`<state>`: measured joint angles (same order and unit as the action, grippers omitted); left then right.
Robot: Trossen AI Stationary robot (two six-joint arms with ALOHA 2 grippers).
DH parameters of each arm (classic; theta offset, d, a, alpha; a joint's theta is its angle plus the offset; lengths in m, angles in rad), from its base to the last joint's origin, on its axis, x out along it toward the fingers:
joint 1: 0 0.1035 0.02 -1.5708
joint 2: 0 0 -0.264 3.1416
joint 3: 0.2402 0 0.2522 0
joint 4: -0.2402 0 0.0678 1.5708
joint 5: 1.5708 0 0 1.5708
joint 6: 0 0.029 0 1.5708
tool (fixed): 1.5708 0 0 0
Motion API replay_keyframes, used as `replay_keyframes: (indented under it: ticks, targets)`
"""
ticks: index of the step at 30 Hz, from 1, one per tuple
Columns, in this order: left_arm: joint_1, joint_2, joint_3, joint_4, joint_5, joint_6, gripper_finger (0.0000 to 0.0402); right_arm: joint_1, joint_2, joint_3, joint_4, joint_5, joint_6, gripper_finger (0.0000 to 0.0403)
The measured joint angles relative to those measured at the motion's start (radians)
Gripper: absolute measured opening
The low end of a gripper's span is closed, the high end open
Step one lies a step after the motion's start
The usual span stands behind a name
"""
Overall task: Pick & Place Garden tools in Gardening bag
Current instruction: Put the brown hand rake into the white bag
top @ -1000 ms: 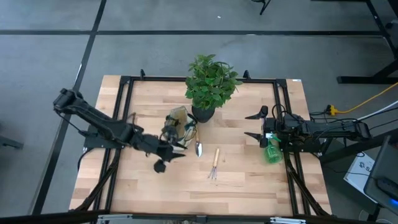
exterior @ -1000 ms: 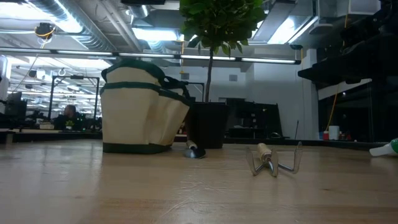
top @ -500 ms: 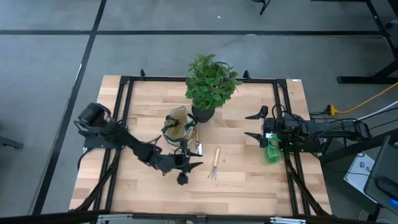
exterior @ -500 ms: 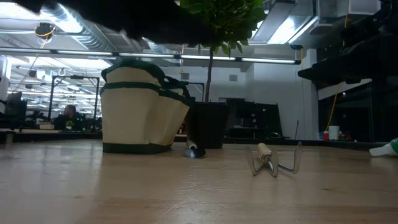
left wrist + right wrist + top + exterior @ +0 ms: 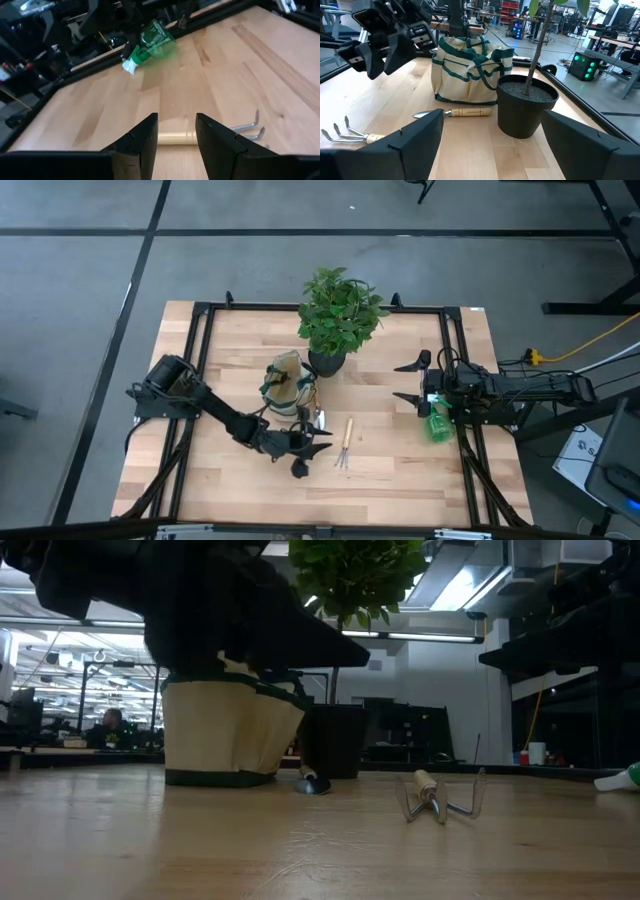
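Hand fork (image 5: 344, 446) just beside left tool (image 5: 318, 442).

Both arms are dark, nearly black, built of slim jointed links with rounded, drum-like joint housings — the left arm (image 5: 215, 412) shows one such knob at its shoulder and another by the wrist. The left gripper (image 5: 176, 132) has two flat, matte black fingers with squared, angular tips. The right gripper (image 5: 490, 130) has broad black fingers, and the right arm (image 5: 510, 395) carries dark cables along its body.
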<state>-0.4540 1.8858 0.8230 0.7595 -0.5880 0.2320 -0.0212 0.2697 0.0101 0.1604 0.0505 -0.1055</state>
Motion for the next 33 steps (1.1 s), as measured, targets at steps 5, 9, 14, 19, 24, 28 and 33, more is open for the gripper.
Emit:
replay_keyframes:
  ticks: [5, 9, 14, 19, 24, 28, 33]
  targets:
    - [-0.003, 0.000, 0.000, 0.001, 0.032, 0.027, 0.0127, 0.000, 0.000, 0.000, 0.000, 0.000, 0.000, 0.0341]
    - [-0.002, 0.000, 0.000, 0.001, 0.103, -0.003, 0.0127, 0.000, 0.000, 0.000, 0.000, 0.000, 0.000, 0.0341]
    - [-0.005, 0.000, 0.003, -0.002, 0.121, -0.011, 0.0127, 0.000, 0.000, 0.000, 0.000, 0.000, 0.000, 0.0341]
    - [-0.031, 0.074, 0.063, -0.008, 0.126, -0.004, 0.0127, 0.000, 0.000, 0.000, 0.000, 0.000, 0.000, 0.0341]
    - [-0.057, 0.164, 0.133, -0.005, 0.144, -0.011, 0.0127, 0.000, 0.000, 0.000, 0.000, 0.000, 0.000, 0.0341]
    - [-0.072, 0.199, 0.166, -0.009, 0.136, -0.012, 0.0127, 0.000, 0.000, 0.000, 0.000, -0.001, 0.000, 0.0341]
    - [-0.078, 0.212, 0.177, -0.017, 0.135, -0.061, 0.0127, 0.000, 0.000, 0.000, 0.000, 0.000, 0.000, 0.0341]
